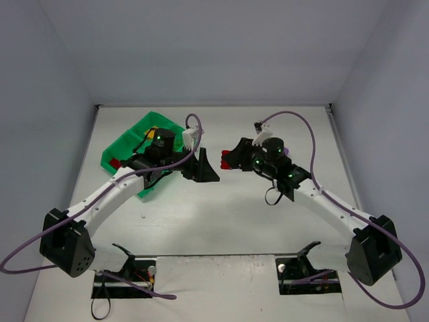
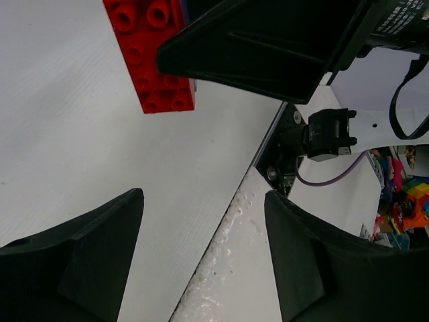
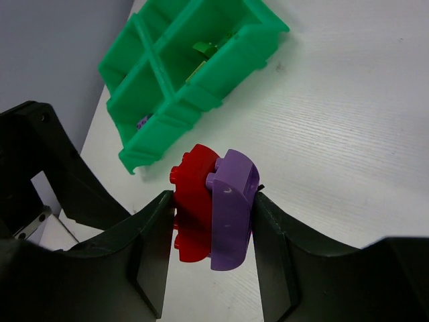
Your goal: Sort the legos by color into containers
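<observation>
The right jaws are closed tight on two legos stuck together: a red brick (image 3: 193, 201) and a purple brick (image 3: 232, 201). In the right wrist view the pair sits in the middle of the frame. The red brick touches the jaw on the left of the picture. The purple brick touches the jaw on the right. The bricks fill the whole gap. They hang well over the white counter (image 1: 221, 228).

The left jaws are wide open and hold nothing. In the left wrist view they are the two dark shapes at the bottom of the frame, with only bare counter between them. The red brick (image 2: 157, 60) shows at the upper left of that frame, well apart from the left jaws. A dark part of the right jaws lies next to it.

From the top, both jaws meet near the middle of the picture, tip toward tip, with the red brick (image 1: 226, 161) between them.

The green tray (image 3: 221, 74) lies on the counter, at the upper left in both the right wrist view and the top view. It is well apart from the held bricks. It has four boxes. A lime piece (image 3: 204, 48) lies in one box and a small purple piece (image 3: 142, 123) in another. The left arm hides much of the tray from the top.
</observation>
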Tool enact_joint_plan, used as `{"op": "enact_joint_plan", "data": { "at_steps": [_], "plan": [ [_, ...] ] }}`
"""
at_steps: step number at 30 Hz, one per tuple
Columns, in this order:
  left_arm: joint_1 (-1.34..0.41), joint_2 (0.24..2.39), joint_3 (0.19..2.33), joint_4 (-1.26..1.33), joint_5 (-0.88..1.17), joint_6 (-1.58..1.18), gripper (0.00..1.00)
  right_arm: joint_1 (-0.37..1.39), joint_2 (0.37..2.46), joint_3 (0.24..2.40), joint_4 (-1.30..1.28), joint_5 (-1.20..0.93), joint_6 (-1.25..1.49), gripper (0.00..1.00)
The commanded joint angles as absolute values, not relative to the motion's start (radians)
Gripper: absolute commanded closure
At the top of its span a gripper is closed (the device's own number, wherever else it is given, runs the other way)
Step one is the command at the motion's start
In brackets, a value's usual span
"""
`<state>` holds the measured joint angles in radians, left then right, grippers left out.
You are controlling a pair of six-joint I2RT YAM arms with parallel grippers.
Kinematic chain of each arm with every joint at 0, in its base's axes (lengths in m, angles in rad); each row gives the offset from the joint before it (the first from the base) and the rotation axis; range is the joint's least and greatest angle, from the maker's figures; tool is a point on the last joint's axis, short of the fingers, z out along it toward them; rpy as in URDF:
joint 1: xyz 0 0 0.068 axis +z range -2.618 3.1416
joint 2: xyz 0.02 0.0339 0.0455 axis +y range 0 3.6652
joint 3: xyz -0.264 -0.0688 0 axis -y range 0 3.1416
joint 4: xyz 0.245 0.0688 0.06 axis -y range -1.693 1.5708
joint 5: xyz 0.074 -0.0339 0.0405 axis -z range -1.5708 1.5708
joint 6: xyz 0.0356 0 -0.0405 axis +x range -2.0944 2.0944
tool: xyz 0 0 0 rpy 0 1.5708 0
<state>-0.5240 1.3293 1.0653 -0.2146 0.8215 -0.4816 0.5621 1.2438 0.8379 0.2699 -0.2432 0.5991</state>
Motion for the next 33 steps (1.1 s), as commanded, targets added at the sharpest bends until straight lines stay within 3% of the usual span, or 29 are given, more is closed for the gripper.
{"op": "enact_joint_plan", "data": {
  "at_steps": [1,6,17,33],
  "plan": [
    [-0.548,1.33,1.161,-0.106,0.853,-0.503,0.34,0.548,1.198,0.825,0.426,-0.357,0.583,1.0],
    [-0.549,1.324,1.144,-0.034,0.801,-0.549,0.34,0.538,1.196,0.808,0.509,-0.459,0.629,1.0],
    [-0.564,1.272,1.123,0.002,0.525,-0.557,0.34,0.538,1.192,0.796,0.545,-0.457,0.707,1.0],
    [-0.623,1.267,1.088,0.043,0.535,-0.557,0.34,0.538,1.203,0.842,0.5,-0.405,0.759,1.0]
  ]
}}
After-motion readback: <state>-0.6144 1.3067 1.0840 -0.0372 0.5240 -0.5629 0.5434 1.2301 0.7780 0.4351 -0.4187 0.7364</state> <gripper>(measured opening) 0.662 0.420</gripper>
